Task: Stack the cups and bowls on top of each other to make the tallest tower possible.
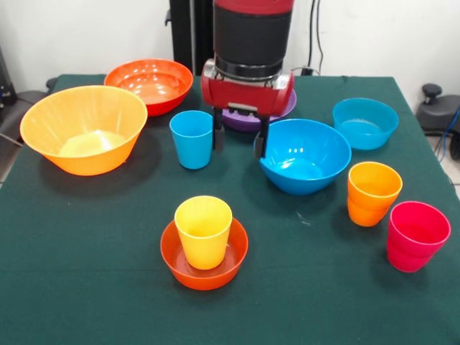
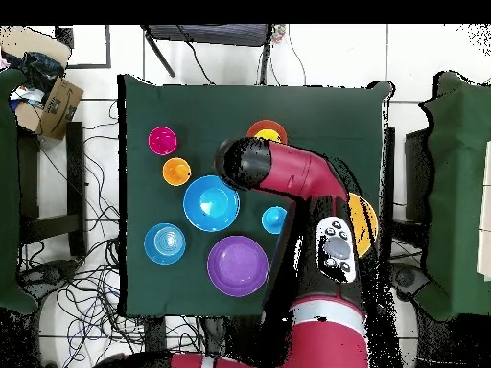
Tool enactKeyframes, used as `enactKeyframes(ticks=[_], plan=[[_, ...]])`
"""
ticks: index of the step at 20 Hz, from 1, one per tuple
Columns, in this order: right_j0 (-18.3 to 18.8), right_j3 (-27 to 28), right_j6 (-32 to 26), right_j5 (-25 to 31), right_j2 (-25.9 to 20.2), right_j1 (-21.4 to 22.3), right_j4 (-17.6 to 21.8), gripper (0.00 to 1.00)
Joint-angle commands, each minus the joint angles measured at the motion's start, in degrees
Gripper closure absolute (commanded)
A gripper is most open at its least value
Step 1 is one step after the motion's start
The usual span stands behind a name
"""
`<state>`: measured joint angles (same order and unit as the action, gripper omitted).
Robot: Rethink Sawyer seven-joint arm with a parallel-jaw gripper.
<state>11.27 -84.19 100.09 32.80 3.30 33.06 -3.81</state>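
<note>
Gripper [image 1: 239, 139] hangs at frame centre, fingers spread and empty, between the blue cup [image 1: 192, 139] just to its left and the large blue bowl [image 1: 305, 155] just right; no tower exists beyond the yellow cup [image 1: 204, 231] seated in the small red-orange bowl [image 1: 205, 263].

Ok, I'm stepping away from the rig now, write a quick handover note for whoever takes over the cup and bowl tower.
Gripper: open, empty, hanging above the cloth between the blue cup and the large blue bowl.
Done: only the yellow cup stands upright in the small red-orange bowl at the front.
Loose, all upright: light orange bowl and medium red-orange bowl on the front view's left; purple bowl behind the gripper; teal bowl, orange cup and pink-red cup on its right.
Left: nearly the whole tower; everything else still needs stacking.
</note>
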Motion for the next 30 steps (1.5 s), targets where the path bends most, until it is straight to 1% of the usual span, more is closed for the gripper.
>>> enactKeyframes(ticks=[1, 3, 5, 8, 11, 13, 15, 19, 23, 26, 30], plan=[[1.9, -7.3, 1.1, 1.6, -6.9, 1.2, 0.8, 0.00], [2.7, -8.8, -0.9, 0.2, -8.0, 1.7, 2.0, 0.00], [4.6, -11.5, -3.4, -1.7, -10.1, 2.4, 3.0, 0.00], [7.7, -16.6, -8.6, -4.9, -13.7, 5.2, 5.9, 0.00], [11.5, -21.7, -12.6, -5.6, -17.3, 8.4, 8.2, 0.00], [13.2, -23.8, -13.3, -5.3, -19.2, 9.9, 9.4, 0.00], [14.5, -24.8, -13.6, -5.5, -21.0, 10.3, 10.9, 0.00], [16.5, -25.7, -12.2, -7.1, -24.5, 9.0, 14.1, 0.00], [18.1, -27.0, -10.7, -10.1, -28.0, 7.4, 18.0, 0.00], [19.0, -27.6, -11.0, -9.7, -30.5, 7.0, 20.5, 0.00], [19.1, -27.4, -10.6, -8.2, -32.7, 6.5, 23.2, 0.00]])
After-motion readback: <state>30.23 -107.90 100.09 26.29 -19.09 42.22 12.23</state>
